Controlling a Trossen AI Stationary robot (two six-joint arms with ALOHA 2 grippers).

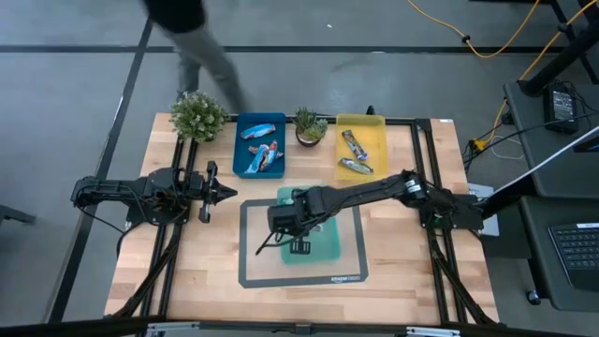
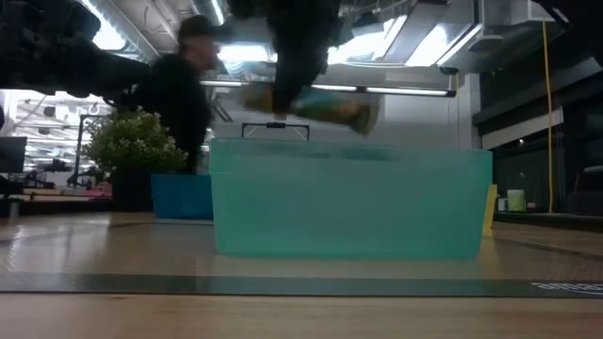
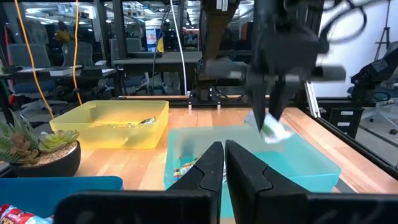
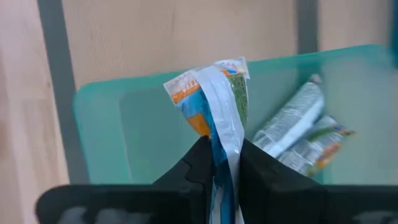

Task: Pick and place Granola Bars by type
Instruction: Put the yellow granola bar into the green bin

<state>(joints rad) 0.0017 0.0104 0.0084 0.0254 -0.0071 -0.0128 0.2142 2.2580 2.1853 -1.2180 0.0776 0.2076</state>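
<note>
My right gripper hangs over the teal tray at the table's middle and is shut on a granola bar with a silvery-white, teal and orange wrapper. Two similar bars lie on the teal tray's floor. The low view shows the held bar above the tray's rim. The blue tray holds blue-orange bars, and the yellow tray holds silver-brown bars. My left gripper waits shut at the table's left, touching nothing. My right gripper pinches the granola bar between its two fingers, coming from above and pointing down. The wrapper's long seam runs out from between the fingertips; the bar's other end sticks out beyond them. The bar is lifted clear above the teal tray.
Two small potted plants stand at the far edge beside the blue tray. A grey-bordered mat lies under the teal tray. A person walks just beyond the far edge. Bare wood shows along the near edge.
</note>
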